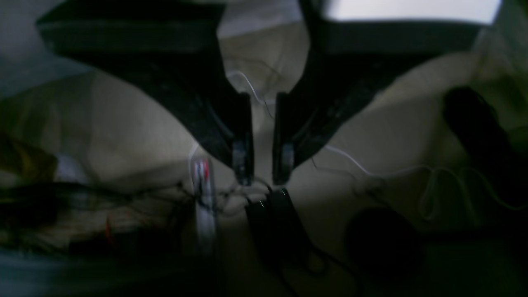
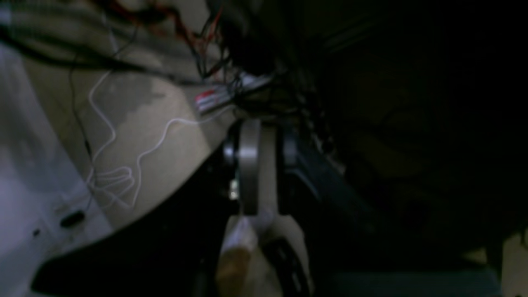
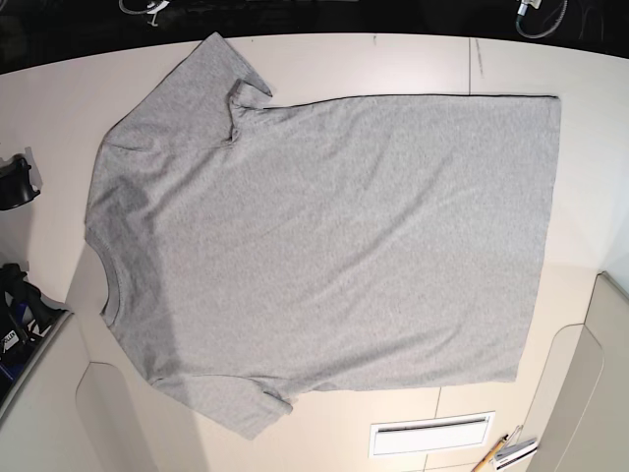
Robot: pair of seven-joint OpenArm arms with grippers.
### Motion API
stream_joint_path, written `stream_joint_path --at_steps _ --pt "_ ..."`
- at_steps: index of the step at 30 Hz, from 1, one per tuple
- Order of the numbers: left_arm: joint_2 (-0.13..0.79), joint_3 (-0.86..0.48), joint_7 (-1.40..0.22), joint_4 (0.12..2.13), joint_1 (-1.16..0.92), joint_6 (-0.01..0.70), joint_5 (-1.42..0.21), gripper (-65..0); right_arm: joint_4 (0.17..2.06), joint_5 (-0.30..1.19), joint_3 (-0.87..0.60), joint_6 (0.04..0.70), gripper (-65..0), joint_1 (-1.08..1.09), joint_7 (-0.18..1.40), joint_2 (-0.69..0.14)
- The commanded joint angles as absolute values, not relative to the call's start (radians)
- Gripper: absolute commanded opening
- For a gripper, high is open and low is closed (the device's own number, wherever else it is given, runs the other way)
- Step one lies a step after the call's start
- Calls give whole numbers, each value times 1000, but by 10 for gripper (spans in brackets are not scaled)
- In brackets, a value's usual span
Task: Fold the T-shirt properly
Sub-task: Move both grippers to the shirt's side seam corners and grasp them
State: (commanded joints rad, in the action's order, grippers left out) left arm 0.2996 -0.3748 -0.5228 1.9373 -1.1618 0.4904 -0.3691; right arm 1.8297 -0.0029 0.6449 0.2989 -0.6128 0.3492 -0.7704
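The grey T-shirt (image 3: 324,246) lies spread flat on the pale table (image 3: 590,69), plain side up, with its ribbed neck to the left and its hem to the right. Both sleeves are flat, at the top left and bottom left. No gripper shows in the base view. My left gripper (image 1: 262,179) hangs over the floor, away from the shirt. Its black fingers stand almost together with only a narrow slit between them, and nothing is in them. My right gripper (image 2: 260,173) is dark and blurred, so the state of its jaws is unclear.
A white slotted plate (image 3: 430,435) and some pens (image 3: 506,452) lie at the table's front edge. Black gear (image 3: 15,182) stands off the left edge. The wrist views show a floor with white cables (image 1: 371,165) and a power strip (image 1: 204,194).
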Motion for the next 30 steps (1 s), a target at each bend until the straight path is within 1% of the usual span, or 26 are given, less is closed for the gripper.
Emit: stream_joint_path --at_steps 4,6,9,11,13,14,17,18,19,20,22,24,25,26,27,28,29,30 --pt "300 -496 -603 2054 -1164 490 -448 -534 1928 -3 638 298 -572 -612 366 -770" --pt "300 -548 -614 2096 -1164 491 -484 -534 1978 -3 629 291 -571 -612 368 -770" --pt "300 -604 -614 2126 -1163 490 -521 -534 2051 -3 594 250 -572 -613 382 -770" --pt "300 -621 -614 2127 -1161 490 -543 -534 2091 -3 558 210 -572 -613 406 -770" --pt "300 -623 -614 2127 -1160 491 -542 -534 2118 -3 512 146 -571 -612 429 -769" --pt "300 -623 -614 2127 -1153 491 -542 -534 2122 -4 485 102 -571 -612 431 -768" --pt "300 -623 -651 2126 -1096 491 -519 -534 2123 -27 393 -102 -571 -612 452 -741" --pt "300 -623 -681 2126 -1069 490 -516 -534 2123 -52 360 -153 -571 -612 486 -725" --pt "300 -623 -715 2126 -1043 490 -516 -534 2123 -76 326 -185 -571 -612 528 -708" --pt "300 -623 -749 2126 -1015 490 -516 -534 2123 -92 292 -192 -571 -609 576 -693" --pt "300 -623 -792 2126 -958 490 -516 -533 2123 -92 225 -185 -559 -610 607 -663" --pt "302 -623 -793 2126 -913 490 -517 -533 2123 -55 166 -150 -493 -610 625 -641" --pt "303 -623 -794 2126 -898 490 -517 -533 2123 -31 137 -143 -444 -610 642 -626" --pt "308 -623 -794 2126 -889 490 -516 -513 2122 -8 110 -120 -392 -610 665 -611" --pt "313 -623 -794 2126 -883 490 -516 -460 2122 23 81 -97 -350 -610 690 -596" --pt "319 -623 -794 2126 -878 490 -516 -383 2121 65 51 -79 -326 -611 705 -580" --pt "325 -623 -793 2126 -875 490 -517 -303 2117 104 22 -59 -321 -611 715 -565" --pt "331 -623 -793 2126 -871 490 -523 -248 2112 136 -7 -39 -321 -611 719 -549"
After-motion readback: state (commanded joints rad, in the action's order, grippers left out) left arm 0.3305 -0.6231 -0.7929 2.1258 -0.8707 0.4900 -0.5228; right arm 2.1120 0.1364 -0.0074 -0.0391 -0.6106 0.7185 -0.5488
